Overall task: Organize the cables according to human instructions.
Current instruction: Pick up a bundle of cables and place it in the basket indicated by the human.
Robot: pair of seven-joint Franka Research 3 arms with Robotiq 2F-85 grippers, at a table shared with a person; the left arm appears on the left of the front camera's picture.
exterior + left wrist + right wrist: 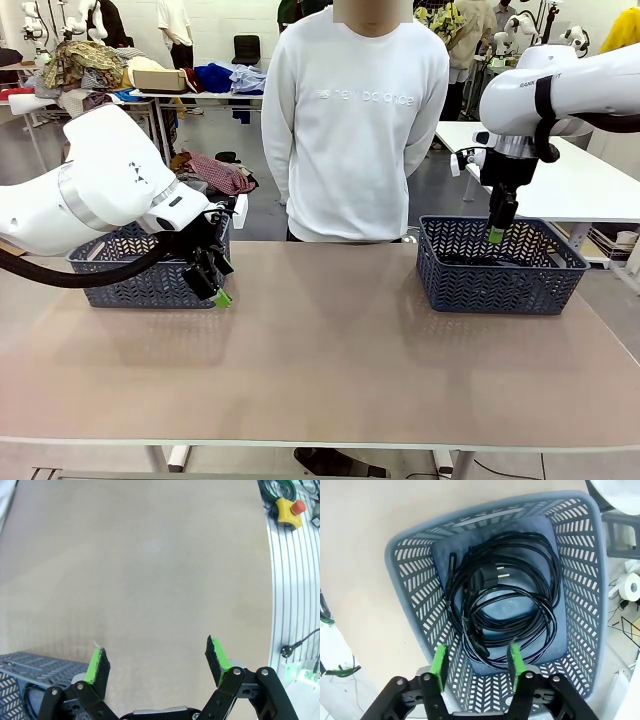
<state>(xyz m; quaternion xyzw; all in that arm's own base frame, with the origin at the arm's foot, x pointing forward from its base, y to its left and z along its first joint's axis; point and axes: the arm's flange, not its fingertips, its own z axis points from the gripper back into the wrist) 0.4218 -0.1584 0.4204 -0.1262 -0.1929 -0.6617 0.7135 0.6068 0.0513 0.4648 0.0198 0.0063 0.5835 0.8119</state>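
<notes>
So here's my situation: my right gripper [476, 661] hangs just above the grey-blue plastic lattice basket [500, 270] in front of the person in the white sweatshirt [352, 130], jaws spread wide with nothing between them. Directly below my green pads, the thin black coiled cables [505, 600] lie loose on the floor of that basket, loops overlapping, a two-pin plug resting on top near the middle. I can't tell how many cords are in that tangle. Being straight over the pile with open fingers makes sense for a drop-off spot, I reckon, since anything let go here lands inside the walls.

My left gripper [156, 662] is also wide open and empty, hovering low over bare beige tabletop [150, 570] just beside the second grey-blue lattice basket [140, 275], well apart from the first one. The table between the two baskets has no cord on it, so my guess is the sorting is nearly wrapped up.
</notes>
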